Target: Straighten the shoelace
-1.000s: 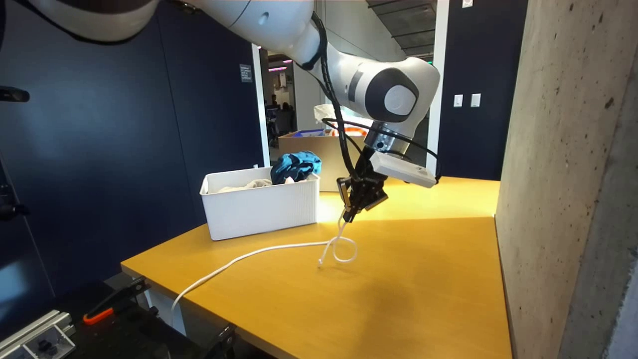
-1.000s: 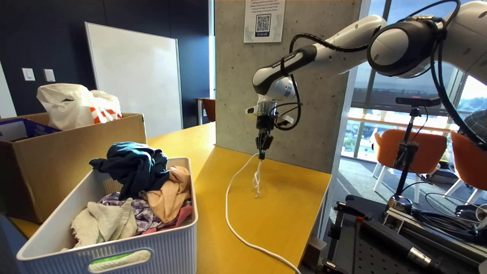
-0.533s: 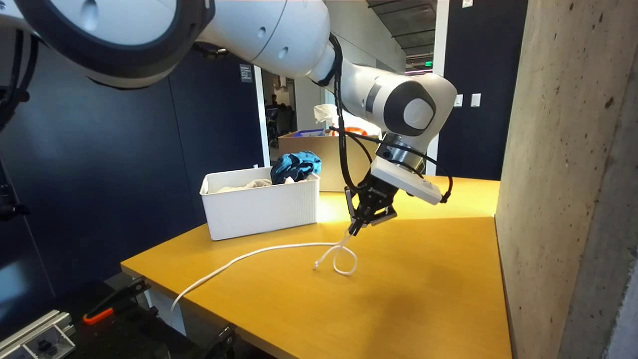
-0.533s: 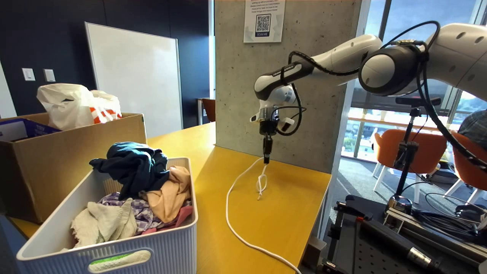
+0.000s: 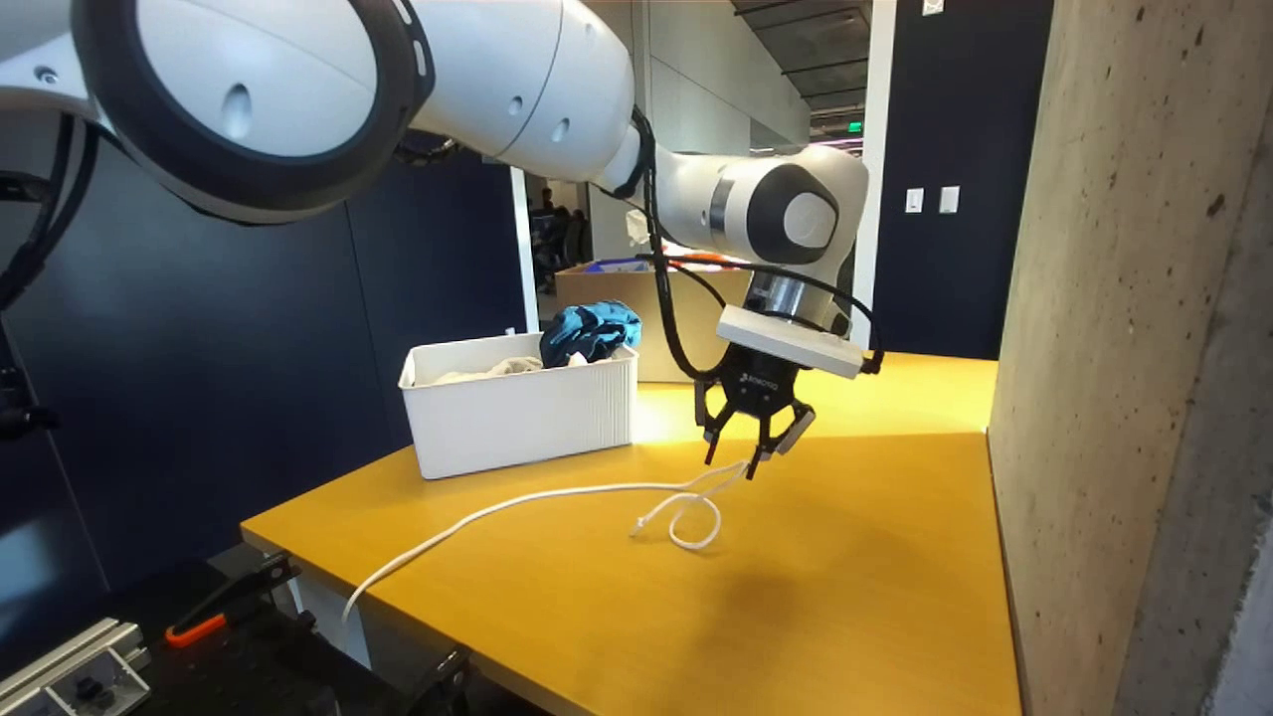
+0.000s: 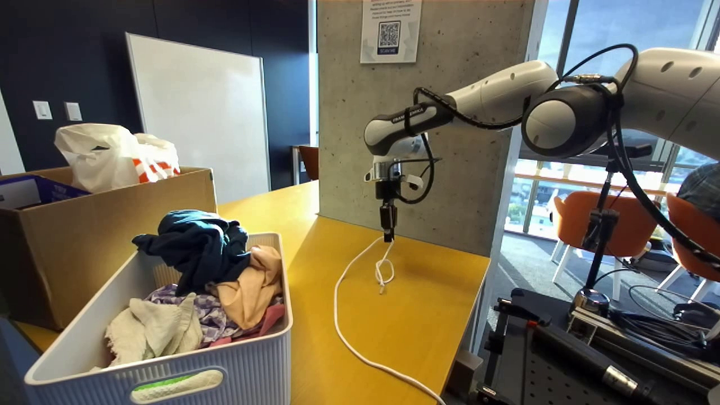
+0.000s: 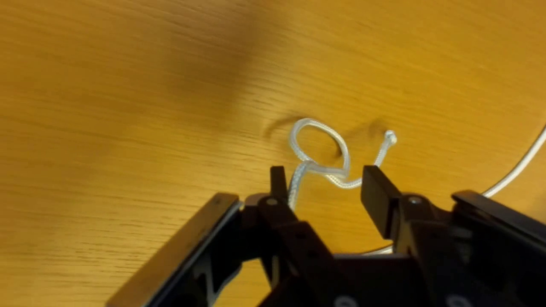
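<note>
The white shoelace (image 5: 607, 487) runs across the yellow table and hangs over its near edge. In the wrist view it makes a small loop (image 7: 346, 157) with a knotted end (image 7: 390, 137) beside it. My gripper (image 5: 731, 465) is low above the table with its jaws spread apart. A bend of the lace passes along the left finger (image 7: 278, 181) in the wrist view; whether they touch, I cannot tell. The right finger (image 7: 377, 200) partly covers the stretch leading to the knotted end. Nothing is pinched between the fingers.
A white bin (image 5: 517, 423) full of clothes stands on the table, with a cardboard box (image 6: 129, 236) behind it. A concrete pillar (image 5: 1124, 348) rises along one side of the table (image 5: 845, 597). A clamp with an orange handle (image 5: 196, 631) is near the table corner.
My gripper came down with the shoelace between its shut fingers, then the fingers spread and let it go. The loop has sunk to the table, and its upper bend now leans toward one finger.
</note>
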Available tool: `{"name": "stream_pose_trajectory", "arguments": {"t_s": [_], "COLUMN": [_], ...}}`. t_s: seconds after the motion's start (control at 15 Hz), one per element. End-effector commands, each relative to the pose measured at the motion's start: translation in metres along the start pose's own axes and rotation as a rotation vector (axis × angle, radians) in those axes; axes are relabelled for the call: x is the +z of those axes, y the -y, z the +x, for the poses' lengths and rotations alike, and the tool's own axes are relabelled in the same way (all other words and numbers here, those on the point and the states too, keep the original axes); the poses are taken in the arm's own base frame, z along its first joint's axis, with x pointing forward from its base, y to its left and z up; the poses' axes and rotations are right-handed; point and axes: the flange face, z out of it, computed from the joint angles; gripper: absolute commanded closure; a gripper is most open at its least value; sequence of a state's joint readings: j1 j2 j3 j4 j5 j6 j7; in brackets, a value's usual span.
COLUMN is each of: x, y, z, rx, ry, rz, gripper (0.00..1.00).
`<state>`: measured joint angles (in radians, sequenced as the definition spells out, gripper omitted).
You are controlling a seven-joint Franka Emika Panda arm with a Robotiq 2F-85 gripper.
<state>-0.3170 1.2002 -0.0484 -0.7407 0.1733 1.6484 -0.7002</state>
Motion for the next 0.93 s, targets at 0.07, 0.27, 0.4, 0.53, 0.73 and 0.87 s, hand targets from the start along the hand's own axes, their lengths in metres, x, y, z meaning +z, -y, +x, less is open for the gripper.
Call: {"name": "stream_pose_trajectory", "arguments": {"t_s": [0.07, 0.27, 0.4, 0.53, 0.73, 0.87], "x": [0.002, 0.014, 0.025, 0.038, 0.058, 0.061], "y": [0.011, 0.028, 0.044, 0.057, 0.07, 0.074], "z": [0.017, 0.027, 0.034, 0.039, 0.041, 0.033], "rx": [0.096, 0.115, 0.104, 0.099, 0.056, 0.046], "ry": [0.022, 0.049, 0.07, 0.08, 0.1, 0.101], "rz": [-0.13, -0.162, -0.166, -0.171, -0.182, -0.221], "gripper": [0.12, 0.0, 0.0, 0.0, 0.0, 0.0]}}
